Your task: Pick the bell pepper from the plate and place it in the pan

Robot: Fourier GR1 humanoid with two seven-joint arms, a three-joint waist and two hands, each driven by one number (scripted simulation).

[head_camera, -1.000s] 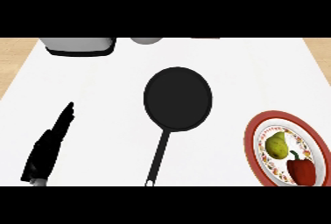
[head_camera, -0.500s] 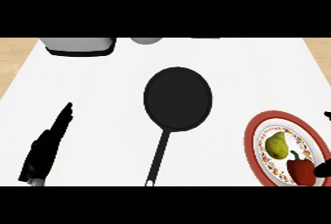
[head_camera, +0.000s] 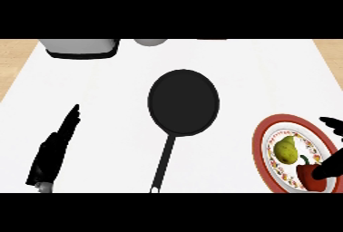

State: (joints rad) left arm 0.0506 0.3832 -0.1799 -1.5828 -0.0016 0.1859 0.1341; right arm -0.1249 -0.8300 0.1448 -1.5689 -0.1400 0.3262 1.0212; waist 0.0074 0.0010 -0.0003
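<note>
Head view: right hand (head_camera: 330,165) is now seen further over the plate (head_camera: 262,136) than before, fingers spread, thumb touching the pepper (head_camera: 309,176). Pepper lies on plate beside pear (head_camera: 286,150). Pan (head_camera: 183,102) unmoved. Left hand (head_camera: 53,152) rests flat, fingers straight.

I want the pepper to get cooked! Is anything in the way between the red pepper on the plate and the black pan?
Nothing visible blocks it. Bare white counter lies between the plate and the pan. A pear shares the plate beside the bell pepper, where the right hand is.
</note>
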